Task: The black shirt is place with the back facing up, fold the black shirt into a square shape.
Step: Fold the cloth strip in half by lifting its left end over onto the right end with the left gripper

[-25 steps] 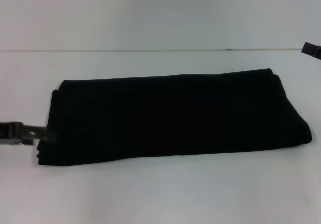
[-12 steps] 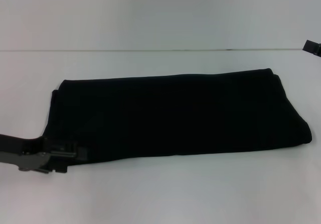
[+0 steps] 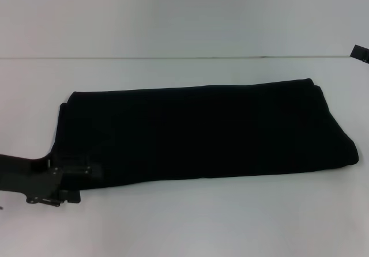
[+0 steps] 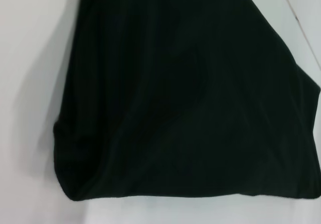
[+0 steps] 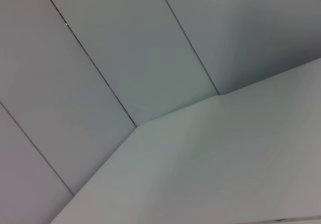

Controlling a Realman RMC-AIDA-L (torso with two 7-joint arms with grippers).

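since a moment ago the left gripper (image 3: 86, 173) has slid onto the near left corner of the big soft black shirt (image 3: 202, 133), which lies in a long folded strip on the white table (image 3: 190, 222). i cannot tell if its claw is wide or pinched; the right gripper (image 3: 360, 53) sits far off at the table's edge. i think a grab and fold to the right comes next

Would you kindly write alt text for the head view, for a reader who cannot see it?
A black shirt, folded into a long band, lies across a white table. The left gripper sits at the shirt's near left corner. Only a dark tip of the right gripper shows at the far right edge, clear of the shirt.
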